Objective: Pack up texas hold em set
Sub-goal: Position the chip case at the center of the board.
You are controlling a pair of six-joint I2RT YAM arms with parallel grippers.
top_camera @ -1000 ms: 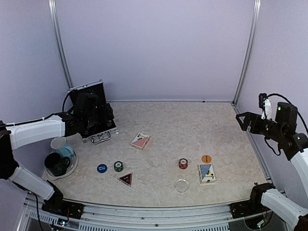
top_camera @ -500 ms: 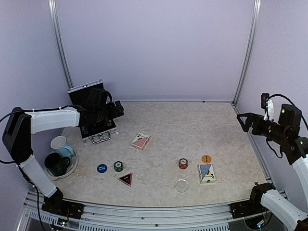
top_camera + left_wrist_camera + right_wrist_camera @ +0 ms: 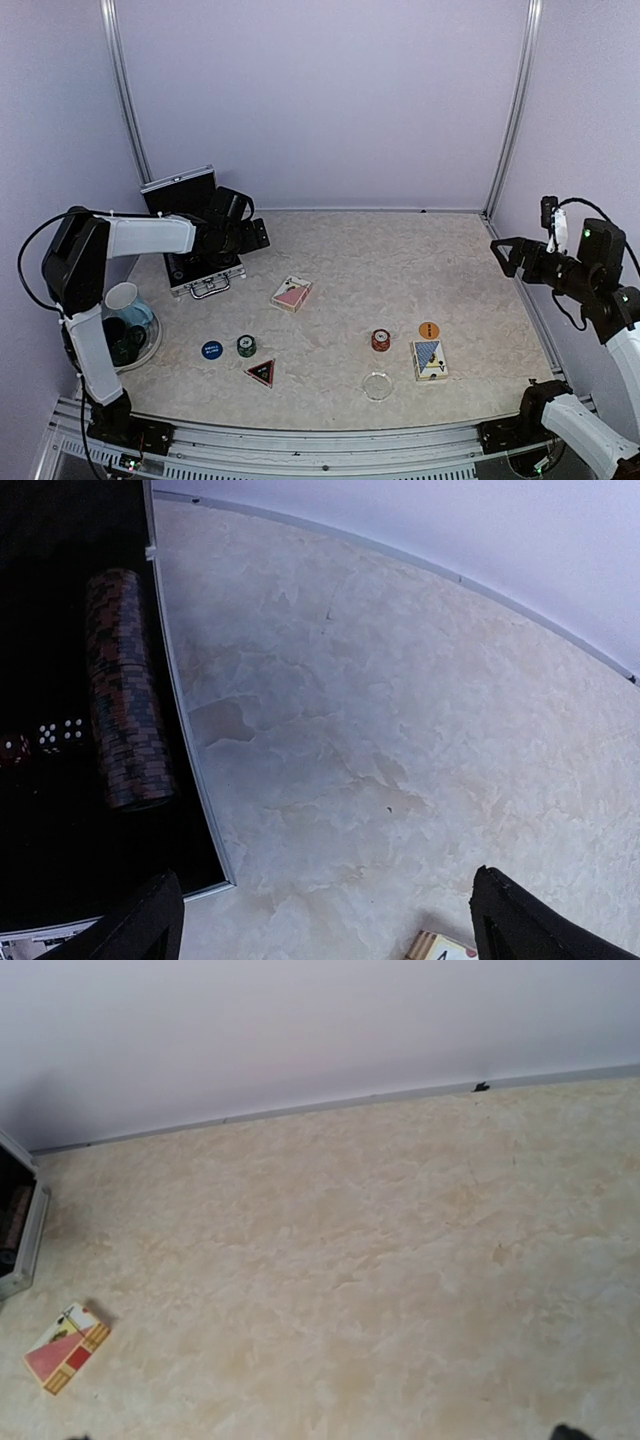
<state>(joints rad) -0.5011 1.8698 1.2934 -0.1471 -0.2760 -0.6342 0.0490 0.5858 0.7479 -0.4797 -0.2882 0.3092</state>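
Observation:
The silver briefcase (image 3: pixel 205 277) stands open at the back left, lid upright. In the left wrist view its black lining (image 3: pixel 60 860) holds a chip row (image 3: pixel 125 690) and dice (image 3: pixel 55 735). My left gripper (image 3: pixel 258 236) hovers open and empty just right of the case; its wide jaws (image 3: pixel 325 920) frame bare table. A red card deck (image 3: pixel 292 293), blue button (image 3: pixel 211 350), green chip stack (image 3: pixel 246 345) and dark triangle marker (image 3: pixel 261 372) lie left of centre. A red chip stack (image 3: pixel 380 340), orange button (image 3: pixel 429 329) and blue card deck (image 3: pixel 430 359) lie right. My right gripper (image 3: pixel 503 252) is open, high at the right.
Dark and pale blue cups on a clear plate (image 3: pixel 150 350) stand at the left edge. A clear round lid (image 3: pixel 377 385) lies near the front. The right wrist view shows the red deck (image 3: pixel 66 1348) and the case edge (image 3: pixel 20 1225) far off.
My left arm has swung its gripper from over the open case to the right, past the case's edge. The right arm has barely moved.

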